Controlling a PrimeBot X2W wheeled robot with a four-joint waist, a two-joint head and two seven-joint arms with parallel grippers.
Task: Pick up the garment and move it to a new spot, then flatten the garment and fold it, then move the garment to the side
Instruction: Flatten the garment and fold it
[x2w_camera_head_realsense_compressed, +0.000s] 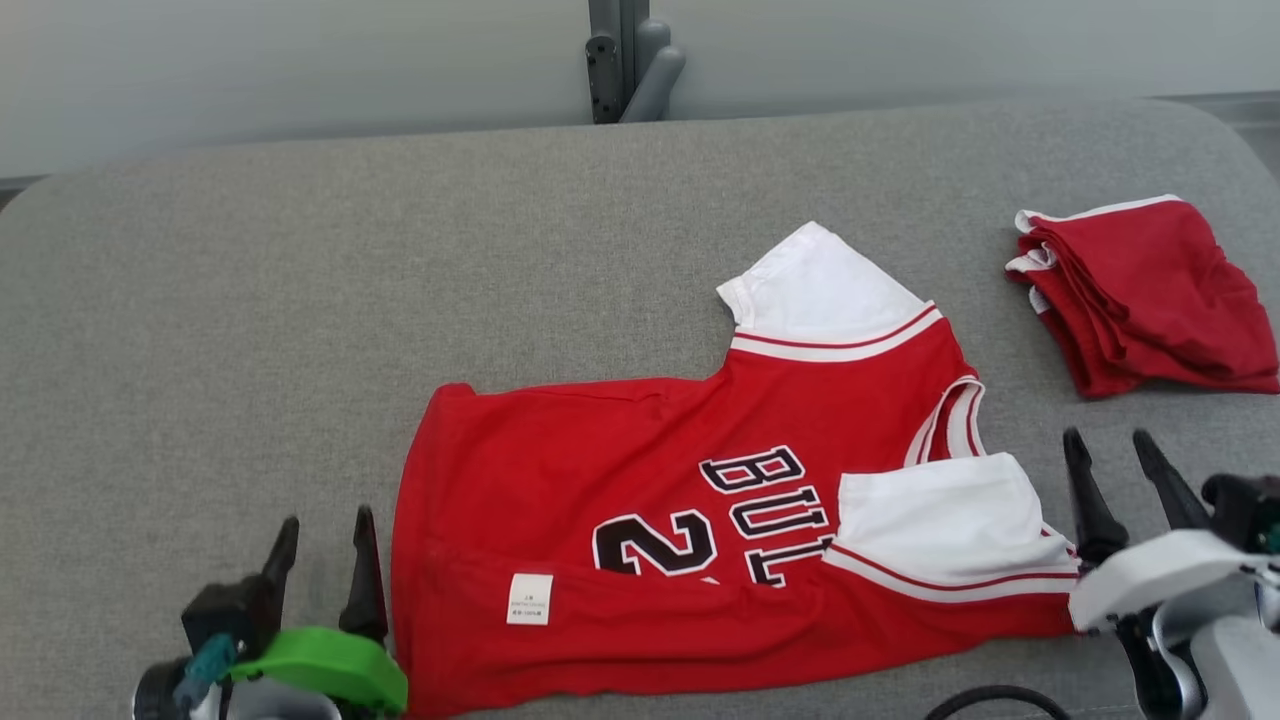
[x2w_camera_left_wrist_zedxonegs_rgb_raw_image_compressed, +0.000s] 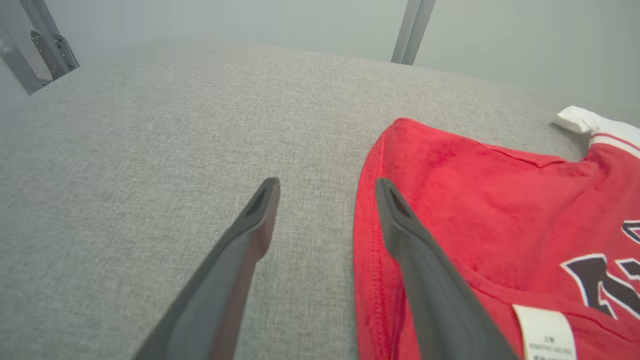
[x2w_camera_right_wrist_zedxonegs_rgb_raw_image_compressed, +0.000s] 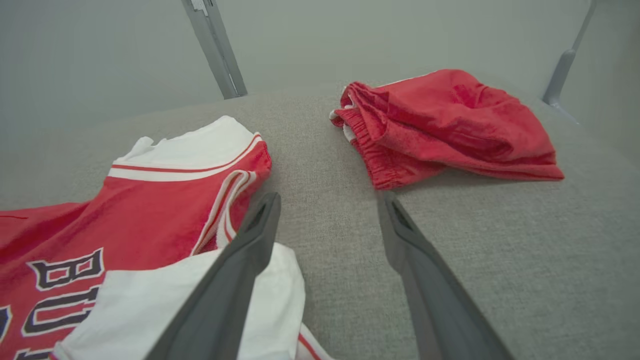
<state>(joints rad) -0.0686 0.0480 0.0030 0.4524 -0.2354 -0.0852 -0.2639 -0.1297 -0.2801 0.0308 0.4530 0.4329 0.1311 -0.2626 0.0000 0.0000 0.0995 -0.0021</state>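
Jersey (x2w_camera_head_realsense_compressed: 600, 460) between left hand (x2w_camera_head_realsense_compressed: 327, 517), right hand (x2w_camera_head_realsense_compressed: 1106, 435), both spread, empty

L gripper (x2w_camera_head_realsense_compressed: 325, 545) & R gripper (x2w_camera_head_realsense_compressed: 1112, 470): jaws apart, empty.

A folded red cloth bundle (x2w_camera_head_realsense_compressed: 1150, 295) lies far right on the grey fabric tabletop (x2w_camera_head_realsense_compressed: 300, 300); a grey metal post (x2w_camera_head_realsense_compressed: 625, 60) stands beyond the far edge.

The jersey (x2w_camera_head_realsense_compressed: 560, 450) lettering is partly covered by its folded sleeve (x2w_camera_head_realsense_compressed: 940, 520); the label (x2w_camera_head_realsense_compressed: 529, 598) print is unreadable
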